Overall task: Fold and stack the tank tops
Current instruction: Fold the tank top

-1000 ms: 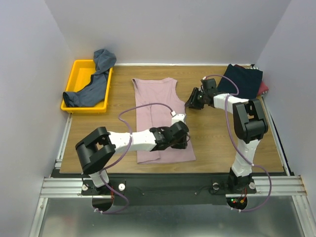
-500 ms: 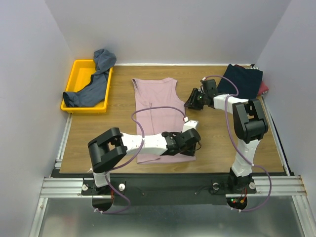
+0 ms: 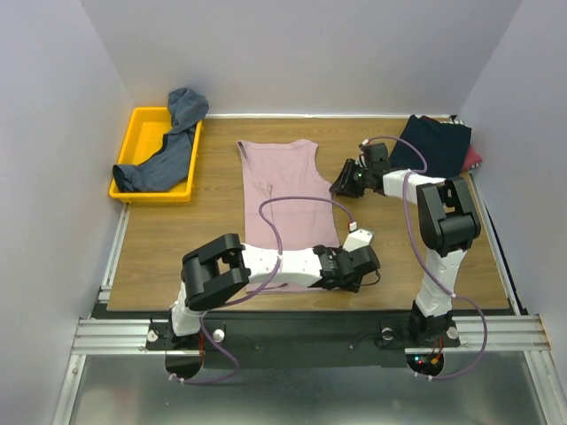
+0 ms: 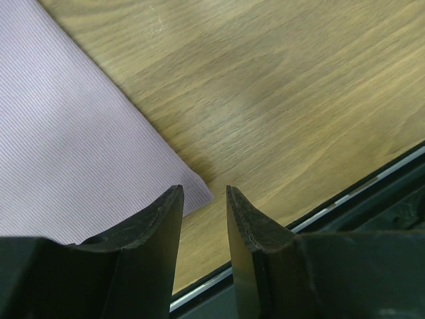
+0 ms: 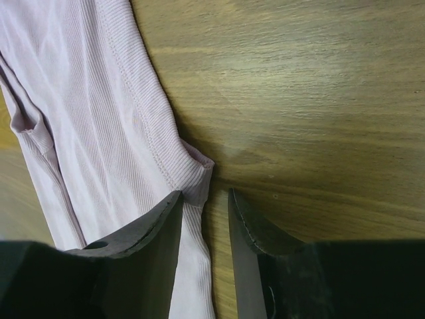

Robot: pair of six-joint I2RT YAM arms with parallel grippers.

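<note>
Seen from above, the pink tank top (image 3: 285, 190) lies flat in the middle of the table (image 3: 168, 239), with its straps toward the far wall and its hem toward the arms. The left gripper (image 3: 359, 270) sits low at the hem's near right corner. The right gripper (image 3: 347, 180) is just beside the top's right armhole. Only this view takes in the rest. A blue-grey tank top (image 3: 173, 146) is draped in the yellow tray (image 3: 146, 124) at the far left, one end bunched over the back rim. In the far right corner lies a navy tank top (image 3: 434, 142), with a sliver of a red top (image 3: 476, 158) showing at its right edge. The overhead picture is too coarse to tell how either tool stands, but the wrist cameras settle it. The left wrist view shows jaws spread with bare wood in the gap. The tip of the hem corner reaches just into that gap, unpinched, and the table's black edge rail (image 4: 372, 193) is close by. The right wrist view shows jaws likewise parted. The ribbed bottom corner of the armhole sits at the mouth of the gap, unclamped, with wood grain to its right.
</note>
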